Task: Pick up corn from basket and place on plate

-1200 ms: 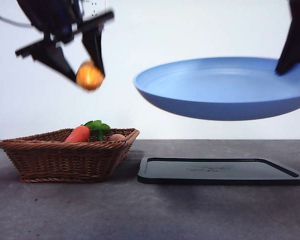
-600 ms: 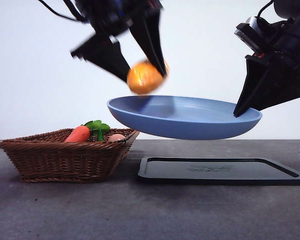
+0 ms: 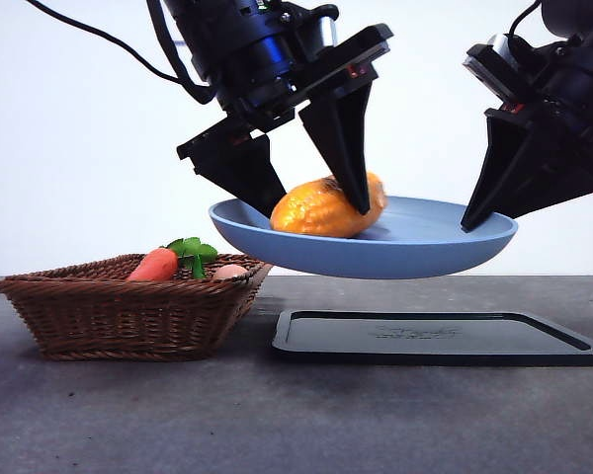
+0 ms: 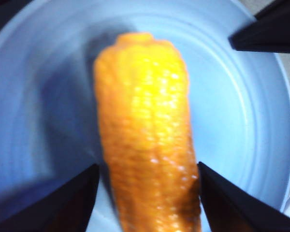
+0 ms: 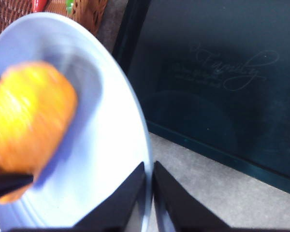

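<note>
- Corn (image 3: 328, 207) lies in the light-blue plate (image 3: 445, 247), which is held in the air above the black tray (image 3: 440, 339).
- The left gripper (image 3: 311, 202) comes down from above, its black jaws straddling the cob; the left wrist view shows the jaws spread wide, a sliver of plate visible between one jaw and the cob's flank, so the grip looks released or nearly so.
- The cob's long axis runs straight out between those jaws, its far rounded end pointing toward the far rim of the plate; seen from the front it rests slightly tilted, higher at the end toward the right gripper.
- The right gripper (image 5: 150, 188) pinches the plate's rim, jaws closed on it with only the thin edge between them, on the side of the plate away from the wicker basket (image 3: 128, 306).
- The coming move appears to be a plain upward retreat of the left arm: the jaws need only rise clear of the cob without nudging it toward the rim.
- Beside the plate and lower, the basket holds a carrot (image 3: 156, 264) with green leaves and a pale egg-like ball (image 3: 230, 271).
- Nothing stands over the cob except the left arm itself; a rounded cob on a hand-held plate could roll if the plate tips.
</note>
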Robot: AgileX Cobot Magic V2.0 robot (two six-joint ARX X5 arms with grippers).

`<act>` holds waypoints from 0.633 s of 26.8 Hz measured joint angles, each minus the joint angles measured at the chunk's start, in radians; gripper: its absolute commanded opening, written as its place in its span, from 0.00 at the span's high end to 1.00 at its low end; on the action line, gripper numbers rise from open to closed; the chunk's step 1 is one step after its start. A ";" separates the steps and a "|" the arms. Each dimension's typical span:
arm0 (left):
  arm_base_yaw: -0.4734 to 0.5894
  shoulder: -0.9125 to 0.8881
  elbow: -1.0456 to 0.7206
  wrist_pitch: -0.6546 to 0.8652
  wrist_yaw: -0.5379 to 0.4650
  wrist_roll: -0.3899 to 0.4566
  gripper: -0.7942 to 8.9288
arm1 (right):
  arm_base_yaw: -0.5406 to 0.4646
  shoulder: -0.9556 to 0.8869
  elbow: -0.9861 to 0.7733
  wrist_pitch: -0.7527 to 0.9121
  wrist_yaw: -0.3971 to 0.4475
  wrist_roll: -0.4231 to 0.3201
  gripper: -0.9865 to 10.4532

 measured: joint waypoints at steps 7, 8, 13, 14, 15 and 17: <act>-0.002 0.000 0.000 -0.014 0.001 0.002 0.47 | 0.000 0.000 0.000 -0.004 0.001 0.000 0.91; -0.002 -0.001 0.000 -0.015 0.001 0.002 0.47 | 0.000 0.000 0.000 -0.004 0.001 0.000 0.91; -0.002 -0.019 0.008 -0.043 0.001 0.002 0.47 | 0.000 0.000 0.000 -0.006 0.000 0.000 0.91; -0.002 -0.024 0.015 -0.050 0.001 0.002 0.47 | 0.000 0.000 0.000 -0.006 -0.001 0.000 0.91; -0.002 -0.031 0.023 -0.052 0.001 0.002 0.47 | 0.000 0.000 0.000 -0.006 -0.001 0.000 0.91; -0.002 -0.048 0.040 -0.055 0.001 0.002 0.47 | 0.000 0.000 0.000 -0.006 -0.001 0.000 0.91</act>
